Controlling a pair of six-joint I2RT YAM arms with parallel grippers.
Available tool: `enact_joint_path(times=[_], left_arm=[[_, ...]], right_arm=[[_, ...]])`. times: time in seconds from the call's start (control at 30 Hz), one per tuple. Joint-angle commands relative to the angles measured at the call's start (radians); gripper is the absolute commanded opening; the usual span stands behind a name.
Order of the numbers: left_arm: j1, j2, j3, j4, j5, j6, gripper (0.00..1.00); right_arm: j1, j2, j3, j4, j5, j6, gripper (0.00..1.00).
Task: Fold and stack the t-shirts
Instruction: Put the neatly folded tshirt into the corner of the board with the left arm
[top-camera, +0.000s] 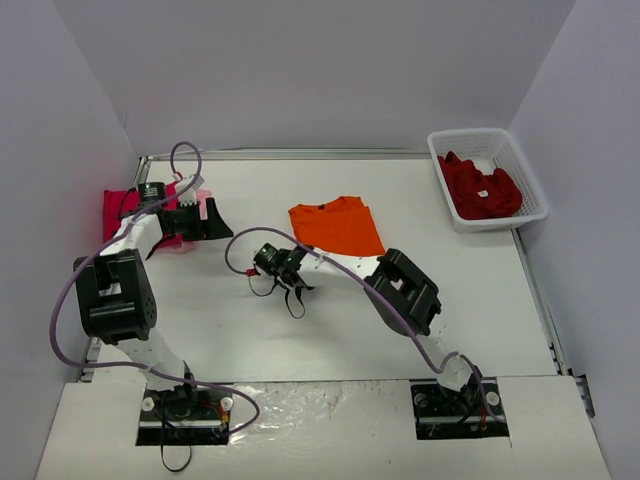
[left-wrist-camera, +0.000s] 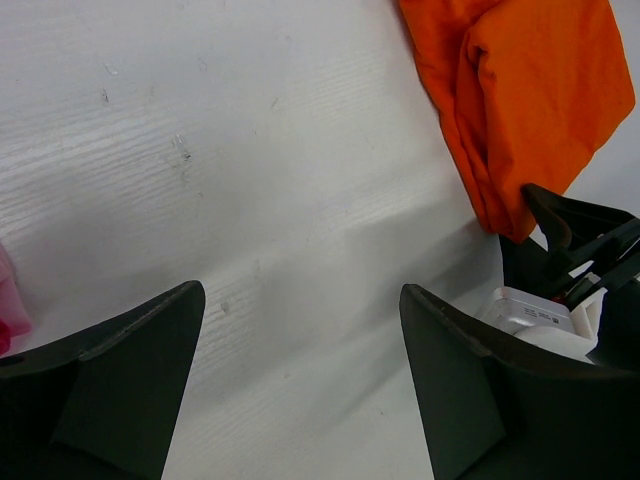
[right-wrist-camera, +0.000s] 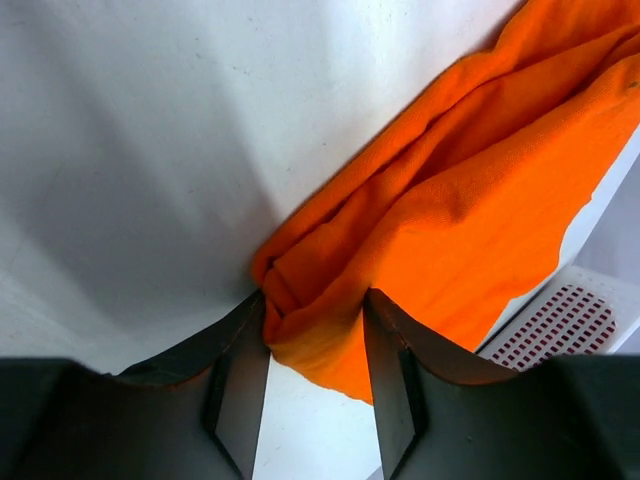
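Note:
The bright orange t-shirt (top-camera: 337, 225) lies folded on the white table at centre back. My right gripper (top-camera: 300, 260) is at its near-left corner. In the right wrist view the gripper (right-wrist-camera: 315, 300) is closing on a bunched fold of the orange t-shirt (right-wrist-camera: 450, 200). The shirt also shows in the left wrist view (left-wrist-camera: 530, 90). The magenta-pink t-shirt (top-camera: 118, 215) and the pale pink one (top-camera: 203, 197) lie at the far left, partly hidden by my left arm. My left gripper (top-camera: 212, 222) is open and empty just right of them, above bare table (left-wrist-camera: 300, 300).
A white lattice basket (top-camera: 533, 185) at the back right holds the dark red t-shirts (top-camera: 482, 188); its wall shows in the right wrist view (right-wrist-camera: 560, 325). Grey walls enclose the table on three sides. A purple cable loops near my right wrist.

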Motion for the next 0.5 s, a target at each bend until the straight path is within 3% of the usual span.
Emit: enact_joint_path(times=[0.0, 0.27, 0.47], left_arm=[[0.006, -0.051, -0.001, 0.016, 0.019, 0.009, 0.78], [0.008, -0.047, 0.002, 0.017, 0.028, -0.003, 0.78], [0.0, -0.031, 0.006, 0.019, -0.014, -0.133, 0.79]], right_arm=[[-0.008, 0.039, 0.015, -0.032, -0.026, 0.019, 0.37], [-0.005, 0.023, 0.035, -0.049, -0.043, 0.016, 0.0], [-0.008, -0.038, 0.091, -0.08, -0.032, -0.007, 0.0]])
